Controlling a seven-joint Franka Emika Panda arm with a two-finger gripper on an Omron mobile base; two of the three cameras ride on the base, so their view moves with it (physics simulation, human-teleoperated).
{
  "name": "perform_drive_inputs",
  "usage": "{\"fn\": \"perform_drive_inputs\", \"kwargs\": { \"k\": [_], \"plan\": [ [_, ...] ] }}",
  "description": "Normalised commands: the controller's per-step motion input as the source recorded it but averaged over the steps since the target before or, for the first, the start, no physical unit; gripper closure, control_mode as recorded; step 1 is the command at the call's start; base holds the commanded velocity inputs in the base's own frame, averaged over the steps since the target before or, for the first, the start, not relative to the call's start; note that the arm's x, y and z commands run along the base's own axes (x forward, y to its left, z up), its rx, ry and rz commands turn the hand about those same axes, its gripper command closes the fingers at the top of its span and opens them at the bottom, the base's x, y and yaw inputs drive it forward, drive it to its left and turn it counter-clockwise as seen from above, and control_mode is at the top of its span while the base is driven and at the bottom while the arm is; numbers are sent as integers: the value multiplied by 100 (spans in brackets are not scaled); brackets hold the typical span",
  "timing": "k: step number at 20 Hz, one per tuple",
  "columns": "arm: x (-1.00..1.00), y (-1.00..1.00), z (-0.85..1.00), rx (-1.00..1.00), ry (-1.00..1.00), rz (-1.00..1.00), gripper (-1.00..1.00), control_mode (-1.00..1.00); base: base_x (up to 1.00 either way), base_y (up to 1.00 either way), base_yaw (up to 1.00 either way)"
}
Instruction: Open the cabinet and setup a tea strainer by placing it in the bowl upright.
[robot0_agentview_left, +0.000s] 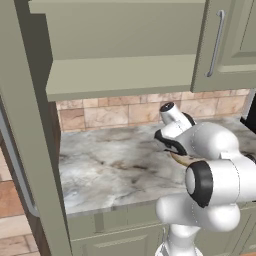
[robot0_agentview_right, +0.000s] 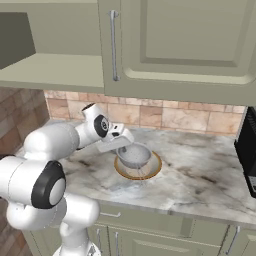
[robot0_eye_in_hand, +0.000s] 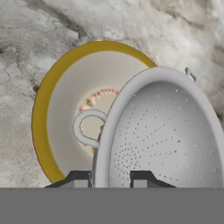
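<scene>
Hand (robot0_eye_in_hand: 110, 177) clamped on tea strainer (robot0_agentview_right: 133, 155) rim over bowl (robot0_agentview_right: 152, 172) on marble counter (robot0_agentview_right: 200, 180), under open cabinet (robot0_agentview_left: 120, 75).

You are looking at a grey-veined marble tabletop (robot0_agentview_right: 210, 185) running along a backsplash (robot0_agentview_right: 185, 117) of tan and brown stone tiles. Sage-green drawer fronts (robot0_agentview_right: 150, 222) sit under its front edge. Above it hangs a wide green door (robot0_agentview_left: 230, 45) with a silver bar handle (robot0_agentview_left: 216, 44). At the far right edge of the right base view you see part of a dark appliance (robot0_agentview_right: 248, 150) on the marble.
</scene>
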Motion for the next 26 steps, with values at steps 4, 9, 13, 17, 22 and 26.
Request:
{"fn": "perform_drive_inputs", "kwargs": {
  "k": [4,9,13,17,22,26],
  "plan": [
    [1,-1,0,2,-5,0,100,-100,0,0,0],
    [11,0,-9,0,-2,0,100,-100,0,0,0],
    [13,0,-9,0,0,0,100,-100,0,0,0],
    [12,0,-14,0,0,0,100,-100,0,0,0],
    [7,0,-11,0,0,0,100,-100,0,0,0],
    [2,0,-18,0,-1,0,100,-100,0,0,0]
  ]
}}
